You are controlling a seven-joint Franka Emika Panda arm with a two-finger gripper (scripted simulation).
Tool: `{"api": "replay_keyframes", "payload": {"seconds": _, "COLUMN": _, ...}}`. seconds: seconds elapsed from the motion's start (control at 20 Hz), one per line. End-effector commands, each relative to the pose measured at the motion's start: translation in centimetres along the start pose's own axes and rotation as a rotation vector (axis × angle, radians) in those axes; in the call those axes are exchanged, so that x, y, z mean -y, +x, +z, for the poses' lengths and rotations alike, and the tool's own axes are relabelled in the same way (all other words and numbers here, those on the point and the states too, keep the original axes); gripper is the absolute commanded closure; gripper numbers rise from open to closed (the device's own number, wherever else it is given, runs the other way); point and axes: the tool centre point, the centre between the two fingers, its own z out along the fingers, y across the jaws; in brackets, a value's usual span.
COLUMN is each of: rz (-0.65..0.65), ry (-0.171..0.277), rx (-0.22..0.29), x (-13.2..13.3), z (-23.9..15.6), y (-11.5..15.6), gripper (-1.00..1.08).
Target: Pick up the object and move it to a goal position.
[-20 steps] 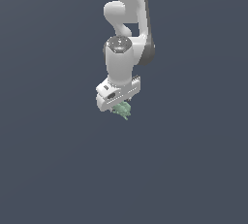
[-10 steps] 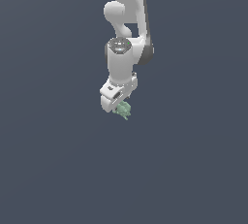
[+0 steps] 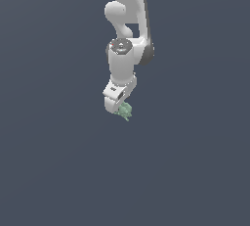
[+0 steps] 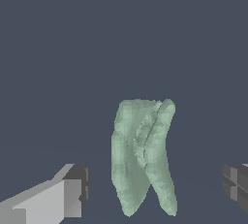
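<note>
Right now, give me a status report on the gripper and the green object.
Gripper open, fingers clear on both sides. Mint-green object between them, not gripped. Nothing else in view.

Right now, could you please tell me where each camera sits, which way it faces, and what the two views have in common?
Exterior view: sits off the arm and apart from it, facing the white arm, which reaches down from the picture's top to the gripper just above the mint-green object on a plain dark ground.
Wrist view: sits on the wrist, facing along the hand toward the object, which stands between the two fingertips, the jaws spread wide and clear of it.
Shared: the object, the gripper and the dark ground.
</note>
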Motion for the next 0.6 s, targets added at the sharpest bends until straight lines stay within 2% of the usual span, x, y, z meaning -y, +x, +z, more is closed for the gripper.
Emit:
{"api": "replay_keyframes", "payload": {"seconds": 0.0, "rz": -0.014, "ry": 0.0, "rx": 0.0, "x": 0.1, "z": 0.1, "y": 0.0, "gripper": -0.92}}
{"api": "replay_keyframes", "payload": {"seconds": 0.3, "rz": -0.013, "ry": 0.0, "rx": 0.0, "x": 0.1, "z": 0.4, "y": -0.1, "gripper": -0.92}}
{"api": "replay_keyframes", "payload": {"seconds": 0.55, "rz": -0.015, "ry": 0.001, "rx": -0.001, "x": 0.2, "z": 2.2, "y": -0.1, "gripper": -0.92}}
